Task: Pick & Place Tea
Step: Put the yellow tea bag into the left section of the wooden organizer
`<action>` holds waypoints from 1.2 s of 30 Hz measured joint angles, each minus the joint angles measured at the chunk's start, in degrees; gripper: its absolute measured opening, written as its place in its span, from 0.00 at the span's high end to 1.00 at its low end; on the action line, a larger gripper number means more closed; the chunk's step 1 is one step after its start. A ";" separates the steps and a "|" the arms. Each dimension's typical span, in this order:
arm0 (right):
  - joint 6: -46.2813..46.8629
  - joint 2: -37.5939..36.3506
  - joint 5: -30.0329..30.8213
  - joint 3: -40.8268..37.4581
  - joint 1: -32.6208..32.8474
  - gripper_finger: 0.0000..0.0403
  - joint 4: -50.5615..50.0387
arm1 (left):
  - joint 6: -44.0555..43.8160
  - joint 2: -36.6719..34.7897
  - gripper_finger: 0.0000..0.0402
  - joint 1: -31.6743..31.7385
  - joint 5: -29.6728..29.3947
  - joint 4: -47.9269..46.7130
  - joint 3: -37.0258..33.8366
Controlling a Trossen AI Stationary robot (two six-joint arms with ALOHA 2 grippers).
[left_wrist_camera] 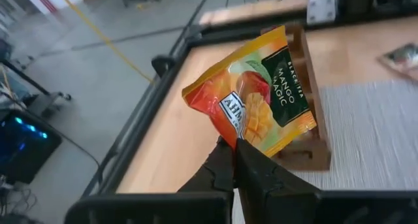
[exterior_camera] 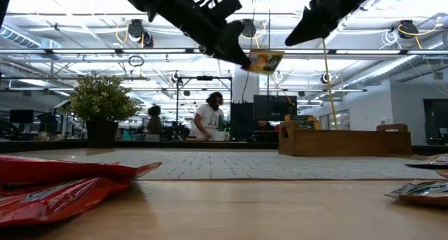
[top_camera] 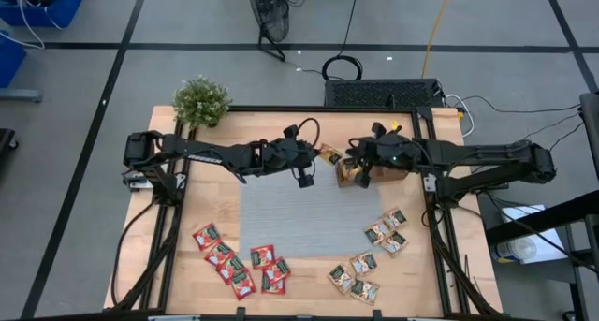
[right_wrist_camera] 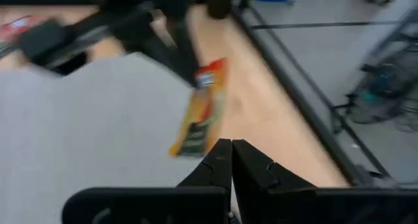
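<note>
Red foil sachets (exterior_camera: 59, 180) lie closest on the desk (top_camera: 211, 204), with pale-and-green ones (top_camera: 384, 229) fanned out around the near right corner of the grey woven mat (top_camera: 299, 213). Up in the air above the mat's back edge hangs the one that matters: a small flat orange-yellow mango tea sachet (left_wrist_camera: 251, 96), pinched by its lower corner in the left hand (left_wrist_camera: 234, 160), whose fingers are fully closed on it. It dangles just beside the brown wooden compartment tray (left_wrist_camera: 307, 113). The right hand (right_wrist_camera: 231, 160) hovers close by over that tray, fingers shut together and holding nothing.

My worry is the grip: only a corner is caught, and slick foil could slide out or swing, dropping short of the tray onto the mat. The sachet hangs tilted, so it may catch on a divider and lie across two compartments. With both arms crowded near the tray, a bump between them looks possible; the potted green plant (top_camera: 201, 101) stands well clear
</note>
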 joint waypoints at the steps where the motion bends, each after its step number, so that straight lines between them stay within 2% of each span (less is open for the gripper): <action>1: 0.23 0.02 1.59 -0.56 -0.03 1.00 1.36 | 0.01 0.00 0.98 0.00 0.00 1.76 -0.01; 6: -0.23 0.11 5.20 -5.11 -0.02 1.00 9.10 | 0.60 0.00 0.98 0.02 -1.27 9.42 -0.02; 10: 0.20 -0.26 10.48 -8.16 -0.21 1.00 10.19 | 1.29 0.00 0.98 0.12 -4.73 13.26 -0.02; 14: 1.02 -0.23 8.81 -13.65 -0.17 1.00 17.69 | 1.81 0.00 0.99 1.07 -4.69 16.85 -0.02; 17: -1.35 0.65 3.68 -21.38 -0.19 1.00 36.00 | 0.65 0.00 0.98 2.08 0.24 20.63 -0.02; 20: -6.33 2.55 0.47 -30.50 -0.25 1.00 62.84 | -0.52 0.00 0.99 2.82 4.05 22.72 -0.02; 23: -11.61 5.13 -3.70 -38.07 -0.66 0.99 87.49 | -1.28 0.00 0.99 2.97 4.96 22.70 -0.02; 26: -14.00 7.69 -7.54 -41.31 -1.38 0.95 101.73 | -1.32 0.00 0.99 2.97 5.12 22.40 -0.02; 29: -13.18 10.52 -10.39 -39.79 -2.26 0.84 100.18 | -1.52 0.00 0.99 2.97 5.14 22.72 -0.02; 32: -12.73 14.28 -10.49 -35.73 -2.69 0.68 95.18 | -2.15 0.00 0.98 2.97 5.15 22.74 -0.02; 36: -13.74 18.38 -10.43 -31.81 -2.71 0.51 97.19 | -2.38 0.00 0.99 2.97 5.13 22.63 -0.02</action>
